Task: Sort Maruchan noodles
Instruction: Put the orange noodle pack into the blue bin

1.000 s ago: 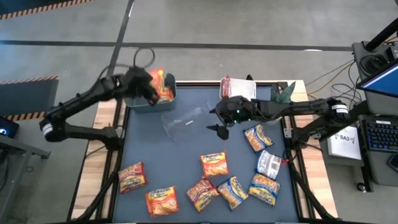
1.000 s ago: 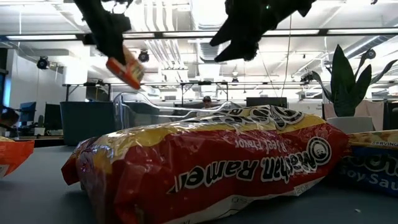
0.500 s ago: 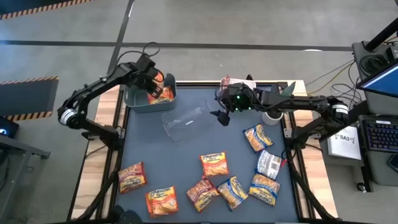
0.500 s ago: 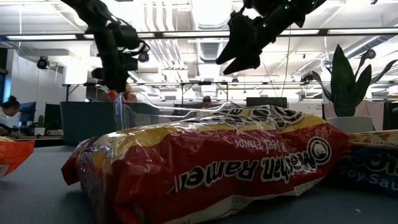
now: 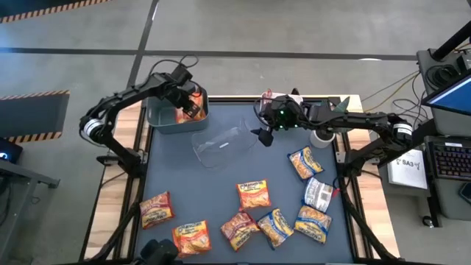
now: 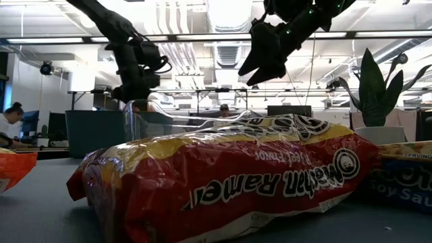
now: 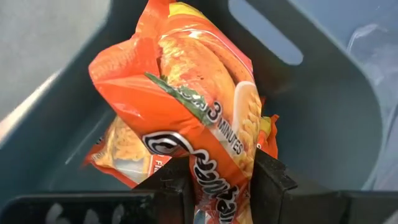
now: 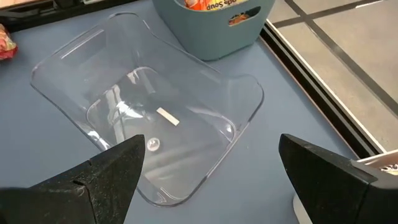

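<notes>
My left gripper (image 5: 188,104) is down inside the teal bin (image 5: 162,118) at the far left and is shut on an orange Maruchan noodles packet (image 7: 193,106). A second orange packet (image 7: 115,152) lies on the bin's floor beneath it. My right gripper (image 5: 260,134) hangs open above the table, just right of the clear bin (image 5: 219,145), with nothing between its fingers (image 8: 102,177). Several more packets lie flat on the near half of the table, among them an orange one (image 5: 252,194) and a blue-yellow one (image 5: 304,162). My left gripper pinches one end of the orange packet (image 7: 214,186) between its two fingers, slanting steeply down from above. The rest of the packet reaches out past the fingertips into the teal bin, over the packet that lies there; whether the two touch, I cannot tell.
A white bin (image 5: 283,103) with dark red packets stands at the far edge, behind my right gripper. A potted plant (image 5: 337,110) stands at the far right corner. In the low view a large red packet (image 6: 229,182) fills the foreground. Bare table lies between the clear bin and the near packets.
My left gripper has gone down and toward the table's right into the teal bin, tipping steeper, with the orange packet still in its hold; in the low view the packet has sunk out of sight. My right gripper has swung a little toward the far edge, still open.
</notes>
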Robot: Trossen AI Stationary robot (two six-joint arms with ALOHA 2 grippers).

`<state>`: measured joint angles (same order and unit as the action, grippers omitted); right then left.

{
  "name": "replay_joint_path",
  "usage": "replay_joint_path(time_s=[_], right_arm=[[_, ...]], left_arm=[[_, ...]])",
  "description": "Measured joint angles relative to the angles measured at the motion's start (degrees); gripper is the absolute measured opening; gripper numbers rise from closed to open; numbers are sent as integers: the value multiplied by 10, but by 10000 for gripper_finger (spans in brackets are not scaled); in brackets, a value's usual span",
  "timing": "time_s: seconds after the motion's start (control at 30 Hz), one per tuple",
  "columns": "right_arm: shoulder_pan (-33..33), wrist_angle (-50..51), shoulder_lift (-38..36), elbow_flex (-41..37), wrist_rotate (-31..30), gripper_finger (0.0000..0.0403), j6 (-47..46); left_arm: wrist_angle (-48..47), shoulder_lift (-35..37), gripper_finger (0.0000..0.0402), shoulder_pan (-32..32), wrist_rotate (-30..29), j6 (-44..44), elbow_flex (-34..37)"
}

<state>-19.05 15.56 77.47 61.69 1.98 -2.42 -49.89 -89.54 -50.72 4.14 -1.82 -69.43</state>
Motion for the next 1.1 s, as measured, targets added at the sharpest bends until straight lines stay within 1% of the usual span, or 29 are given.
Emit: replay_joint_path(time_s=[0.27, 0.5, 0.73, 0.87, 0.97, 1.1], right_arm=[[0, 1, 0, 0, 0, 358, -6], [0, 1, 0, 0, 0, 359, -7], [0, 1, 0, 0, 0, 359, -10], [0, 1, 0, 0, 0, 359, -10], [0, 2, 0, 0, 0, 359, -10], [0, 9, 0, 0, 0, 359, -19]], left_arm=[[54, 0, 90, 0, 0, 23, 27], [67, 0, 104, 0, -1, 26, 36], [68, 0, 119, 0, -15, 24, 36], [68, 0, 137, 0, -16, 23, 36], [68, 0, 159, 0, -16, 22, 36], [54, 4, 193, 0, -39, 7, 36]])
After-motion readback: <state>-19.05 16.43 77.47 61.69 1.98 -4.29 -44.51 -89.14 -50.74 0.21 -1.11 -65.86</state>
